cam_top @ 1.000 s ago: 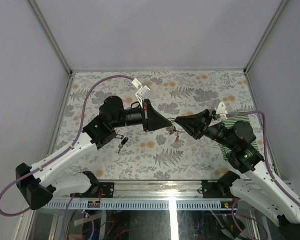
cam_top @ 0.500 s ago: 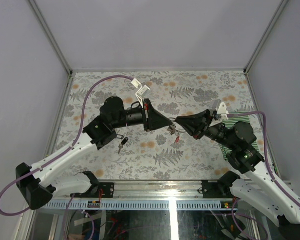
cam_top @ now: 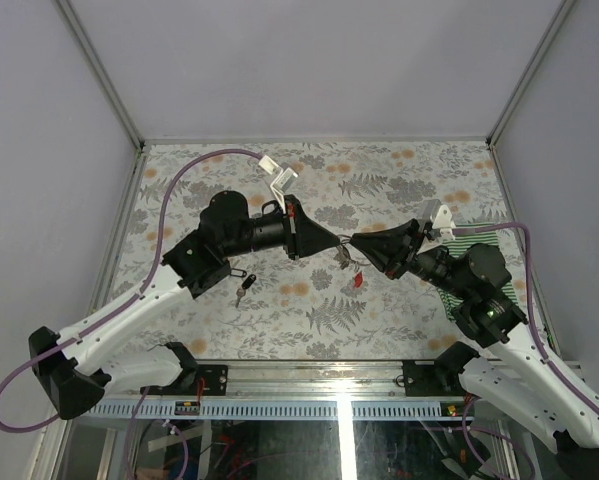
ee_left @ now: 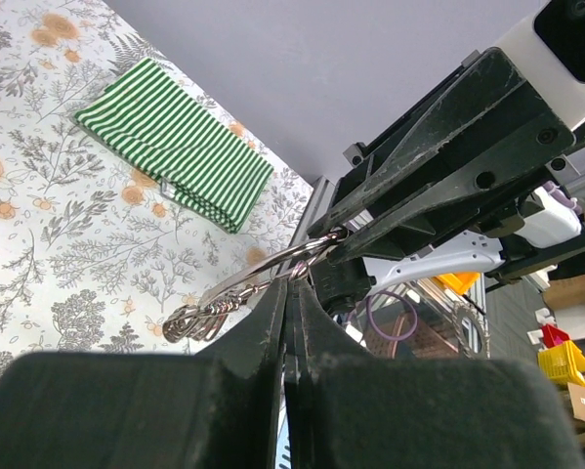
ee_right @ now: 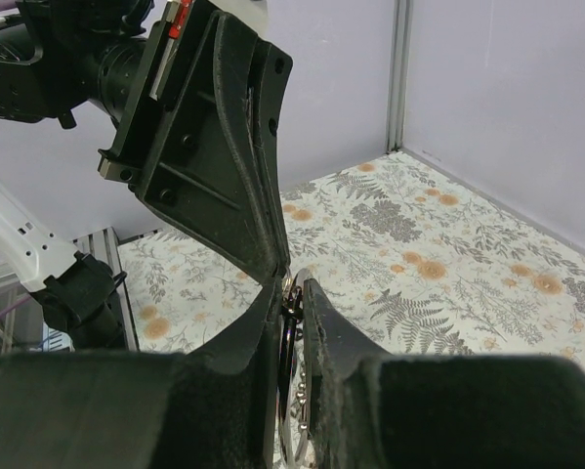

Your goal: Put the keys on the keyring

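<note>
Left gripper [cam_top: 331,250]: clenched on the keyring [ee_left: 272,266].
Right gripper [cam_top: 357,243]: pinching the same ring from three o'clock.
Red-tagged key [cam_top: 359,280]: dangling at its six o'clock — seemingly threaded.
Black-tagged key [cam_top: 243,289]: on the table [cam_top: 399,180] at eight o'clock — left to do.

the keyring [ee_right: 294,420] is mostly visible outside the right claw [ee_right: 290,289].

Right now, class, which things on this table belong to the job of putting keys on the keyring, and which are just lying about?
Belong to the job:
keyring
red-tagged key
dark key on the table

Just lying about:
green striped cloth
flowered table cover
</note>
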You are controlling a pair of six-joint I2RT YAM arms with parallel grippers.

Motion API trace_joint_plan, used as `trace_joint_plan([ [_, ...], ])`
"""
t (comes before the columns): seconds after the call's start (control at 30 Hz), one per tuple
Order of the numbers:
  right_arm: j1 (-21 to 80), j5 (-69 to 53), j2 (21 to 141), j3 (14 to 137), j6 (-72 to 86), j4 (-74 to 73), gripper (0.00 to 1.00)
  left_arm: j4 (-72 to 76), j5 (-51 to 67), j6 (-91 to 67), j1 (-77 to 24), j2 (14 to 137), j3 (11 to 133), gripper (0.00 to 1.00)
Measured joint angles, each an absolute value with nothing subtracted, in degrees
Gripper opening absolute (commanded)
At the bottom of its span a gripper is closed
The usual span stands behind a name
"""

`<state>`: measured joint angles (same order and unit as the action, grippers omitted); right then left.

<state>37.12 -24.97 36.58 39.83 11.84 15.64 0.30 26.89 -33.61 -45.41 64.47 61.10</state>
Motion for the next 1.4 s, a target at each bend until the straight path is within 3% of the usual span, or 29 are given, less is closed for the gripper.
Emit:
trace_joint_plan([
  [0.7,37.12,-22.31,36.56,39.51,14.13,14.66,0.0,-7.66,22.0,-30.98,-45.82,66.0,64.03,0.0],
  [1.17,37.12,-17.04,36.97,39.51,26.35,11.84,0.0,-8.93,19.92,-30.96,-46.15,66.35,64.05,0.0],
  [1.4,37.12,-15.4,36.97,39.51,34.54,12.08,0.0,-8.67,20.32,-30.72,-46.15,66.0,64.05,0.05],
])
